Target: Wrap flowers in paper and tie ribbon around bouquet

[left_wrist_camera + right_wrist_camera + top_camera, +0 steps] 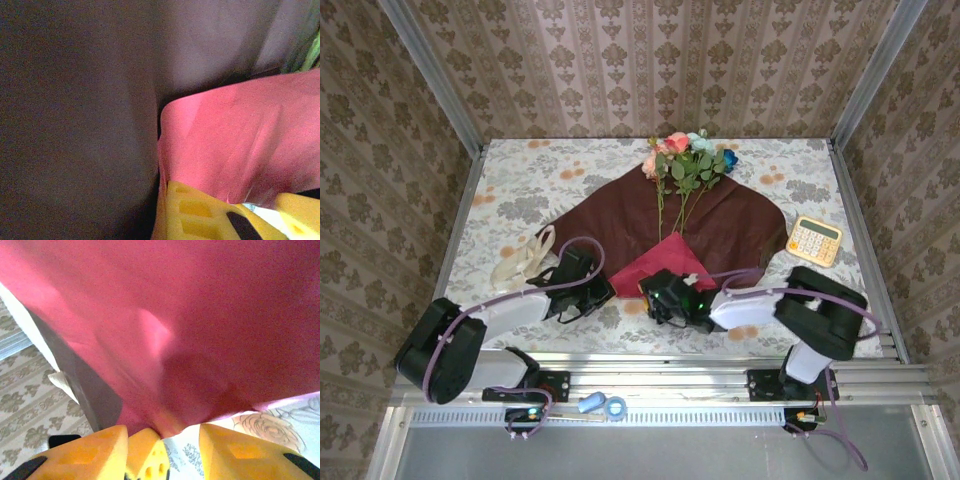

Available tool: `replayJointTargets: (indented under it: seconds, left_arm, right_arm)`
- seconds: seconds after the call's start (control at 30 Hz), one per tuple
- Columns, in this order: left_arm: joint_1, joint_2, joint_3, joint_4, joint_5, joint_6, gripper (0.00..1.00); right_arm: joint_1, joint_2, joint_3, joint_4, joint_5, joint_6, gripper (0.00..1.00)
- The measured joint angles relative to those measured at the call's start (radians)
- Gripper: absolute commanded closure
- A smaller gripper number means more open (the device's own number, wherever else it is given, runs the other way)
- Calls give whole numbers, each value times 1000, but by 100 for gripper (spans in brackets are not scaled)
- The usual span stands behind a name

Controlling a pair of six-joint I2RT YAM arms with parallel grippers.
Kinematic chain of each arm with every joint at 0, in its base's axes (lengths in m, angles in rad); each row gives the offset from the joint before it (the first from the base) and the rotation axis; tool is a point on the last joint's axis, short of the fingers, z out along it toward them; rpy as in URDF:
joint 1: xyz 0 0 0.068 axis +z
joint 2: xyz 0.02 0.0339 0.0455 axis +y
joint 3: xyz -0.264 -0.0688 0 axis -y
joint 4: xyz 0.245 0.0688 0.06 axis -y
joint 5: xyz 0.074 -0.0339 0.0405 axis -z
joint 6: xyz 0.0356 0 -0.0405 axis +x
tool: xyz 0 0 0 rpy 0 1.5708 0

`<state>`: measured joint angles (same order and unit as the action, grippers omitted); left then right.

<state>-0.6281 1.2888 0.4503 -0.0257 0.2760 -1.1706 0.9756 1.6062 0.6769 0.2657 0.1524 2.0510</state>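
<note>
The paper (705, 222) lies spread on the table, dark maroon, with its near corner folded up as a brighter red flap (656, 262). The flowers (687, 157) lie at its far edge, their stems running down the middle. The cream ribbon (524, 258) rests in loops left of the sheet. My left gripper (594, 291) is at the flap's left edge; in the left wrist view it (260, 205) is shut on the paper (235, 145). My right gripper (662, 293) is at the middle of the flap's near edge. It (182, 440) stands open, the paper (200, 330) hanging just ahead of its fingers.
A yellow calculator (815, 240) sits right of the sheet. The flowered tablecloth (520, 190) covers the table between patterned walls. A metal rail (700, 368) runs along the near edge by the arm bases.
</note>
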Motion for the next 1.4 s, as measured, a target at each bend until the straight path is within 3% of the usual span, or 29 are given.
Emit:
replayJointTargets:
  seconds: [0.1, 0.17, 0.3, 0.4, 0.57, 0.97, 1.27, 1.4]
  left_arm:
    - [0, -8, 0, -9, -1, 8, 100]
    - [0, -14, 3, -18, -3, 16, 100]
    - [-1, -23, 16, -42, -6, 31, 100]
    - [-3, -28, 29, -58, -8, 49, 100]
    - [-26, -28, 71, -113, -28, 103, 100]
    - [-151, -22, 244, -297, -143, 338, 100]
    - [-199, 42, 335, -351, -176, 538, 100]
    - [-209, 54, 362, -354, -177, 610, 100]
  right_arm:
    - [-68, -78, 114, -250, -87, -144, 62]
    - [-109, -84, 196, -349, -140, -262, 77]
    - [-167, 7, 308, -430, -248, -438, 96]
    - [-180, 126, 370, -451, -303, -521, 100]
    - [-173, 229, 401, -479, -352, -572, 100]
    - [-173, 286, 410, -445, -422, -594, 100]
    - [-212, 246, 375, -420, -483, -652, 75]
    - [-263, 122, 335, -458, -499, -684, 73]
